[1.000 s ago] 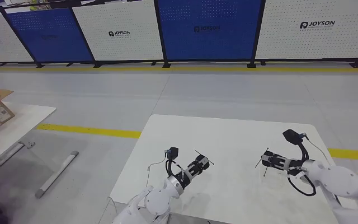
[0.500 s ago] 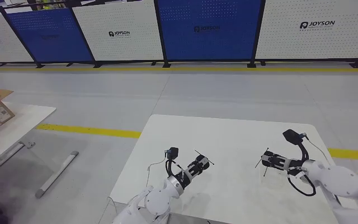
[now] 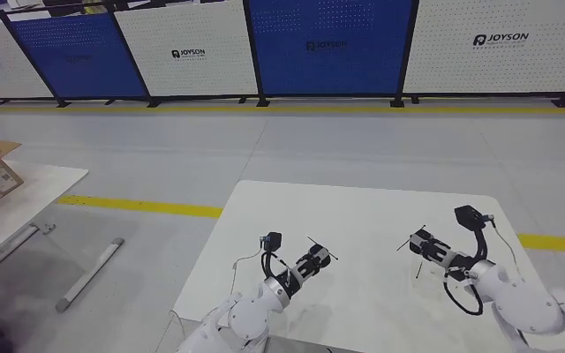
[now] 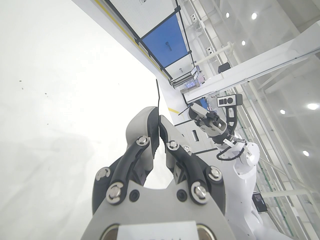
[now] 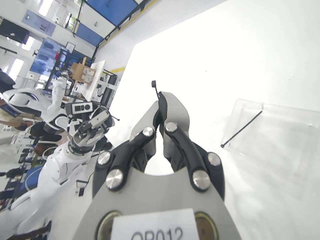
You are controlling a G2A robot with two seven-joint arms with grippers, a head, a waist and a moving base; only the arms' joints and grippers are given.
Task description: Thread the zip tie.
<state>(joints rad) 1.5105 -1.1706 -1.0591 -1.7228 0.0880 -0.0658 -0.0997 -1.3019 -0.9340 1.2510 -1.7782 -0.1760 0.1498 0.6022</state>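
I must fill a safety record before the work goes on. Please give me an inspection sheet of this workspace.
Surface: white table, few dark specks.
Job's things: zip tie in left gripper, second zip tie in right gripper; apart, not yet threaded.
Clutter: clear tray holding spare zip tie.
Grippers: both shut on their ties.
Cables: black cable looped at right wrist.
Surroundings: blue and white panels, yellow floor line.

place: factory-style robot hall | cues: blue and white pegboard partitions (image 3: 328,44), yellow floor line (image 3: 141,206), high ceiling lights (image 4: 253,15)
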